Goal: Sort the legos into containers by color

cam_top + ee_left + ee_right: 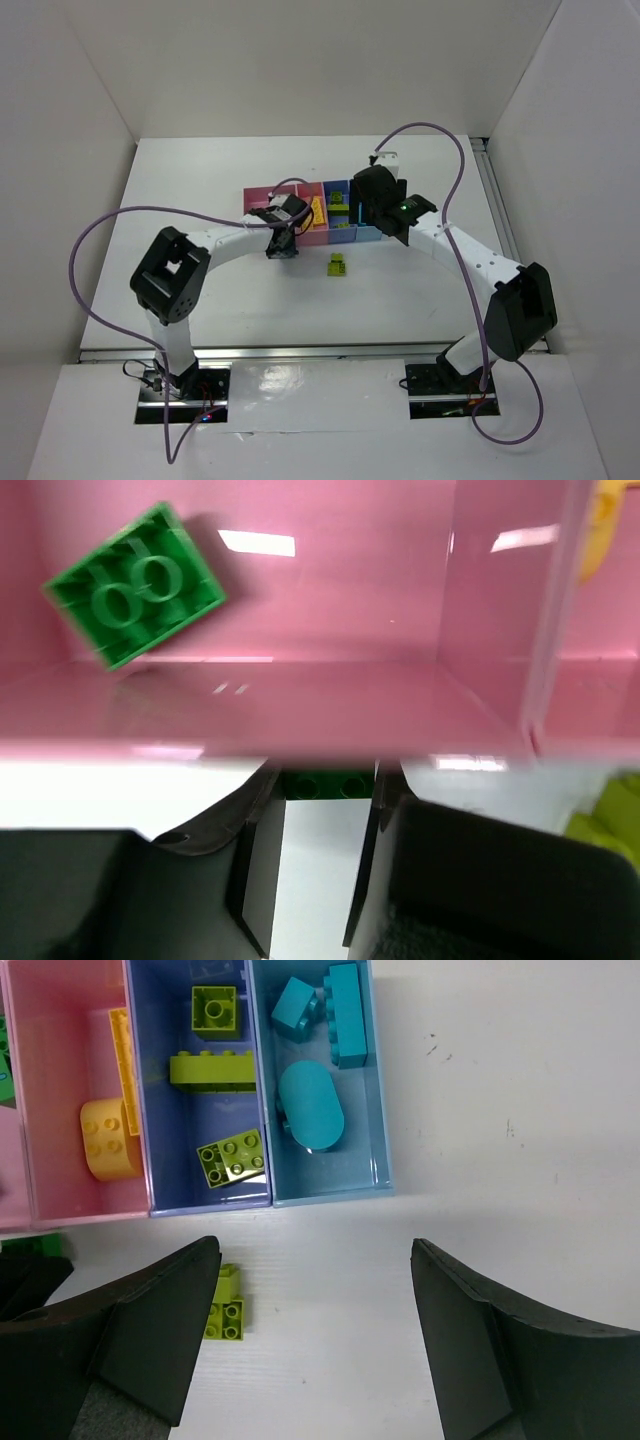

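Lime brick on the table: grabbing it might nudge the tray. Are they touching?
Apart. The right wrist view shows a strip of bare table between the lime brick and the tray's near wall.

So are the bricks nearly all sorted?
Nearly. Yellow pieces, lime bricks and blue pieces each sit in their own compartment, and dark green bricks lie in a pink one. The left gripper is closed on another green brick outside the tray. One stray lime brick waits on the table, near the open right gripper.
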Controlling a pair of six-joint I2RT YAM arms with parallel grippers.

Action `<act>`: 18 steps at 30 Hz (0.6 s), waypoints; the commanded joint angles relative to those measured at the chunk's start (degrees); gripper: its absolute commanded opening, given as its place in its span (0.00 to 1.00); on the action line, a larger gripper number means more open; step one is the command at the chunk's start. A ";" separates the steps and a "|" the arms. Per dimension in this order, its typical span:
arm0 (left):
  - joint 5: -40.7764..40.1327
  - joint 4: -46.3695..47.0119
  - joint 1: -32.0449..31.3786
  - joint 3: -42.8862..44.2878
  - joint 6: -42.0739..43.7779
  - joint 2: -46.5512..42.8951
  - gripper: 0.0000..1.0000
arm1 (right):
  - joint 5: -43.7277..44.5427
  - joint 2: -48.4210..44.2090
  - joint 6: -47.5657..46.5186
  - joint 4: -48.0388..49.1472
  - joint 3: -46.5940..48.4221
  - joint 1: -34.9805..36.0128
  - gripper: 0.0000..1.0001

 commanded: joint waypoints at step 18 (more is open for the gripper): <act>1.04 -11.18 11.09 20.22 9.38 -2.05 0.60 | -7.93 -1.84 3.75 0.27 -6.05 5.44 0.84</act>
